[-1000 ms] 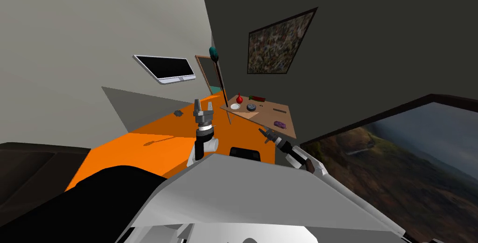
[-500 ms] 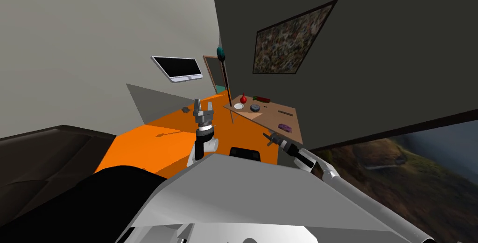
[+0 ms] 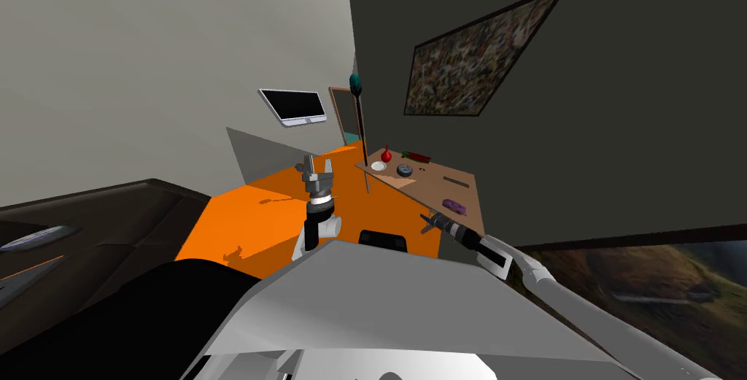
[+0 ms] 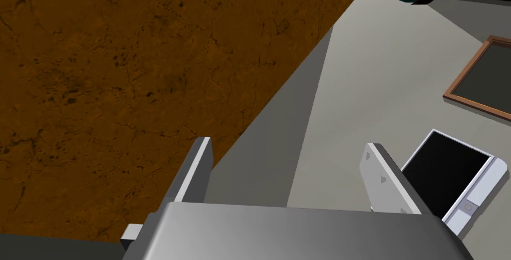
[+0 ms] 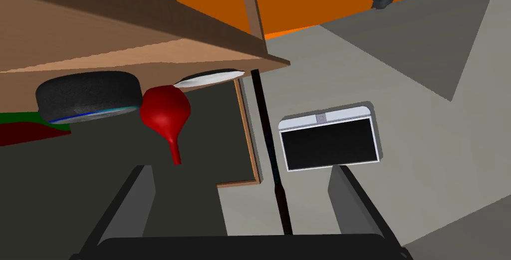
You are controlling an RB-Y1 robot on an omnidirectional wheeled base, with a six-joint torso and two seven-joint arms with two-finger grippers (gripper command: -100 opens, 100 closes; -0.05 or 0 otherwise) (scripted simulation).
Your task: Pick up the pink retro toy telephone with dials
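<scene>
Purple toy (image 3: 454, 204) lies centre right, near the table (image 3: 438, 182) edge. Right gripper (image 3: 427, 223) and left gripper (image 3: 318, 171) both gape, empty. Risk: a misjudged reach could knock it off.

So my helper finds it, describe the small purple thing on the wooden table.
Find the wooden table against the dark wall. The purple toy lies alone at its near end, low and flat, far from the red vase and dark puck.
</scene>
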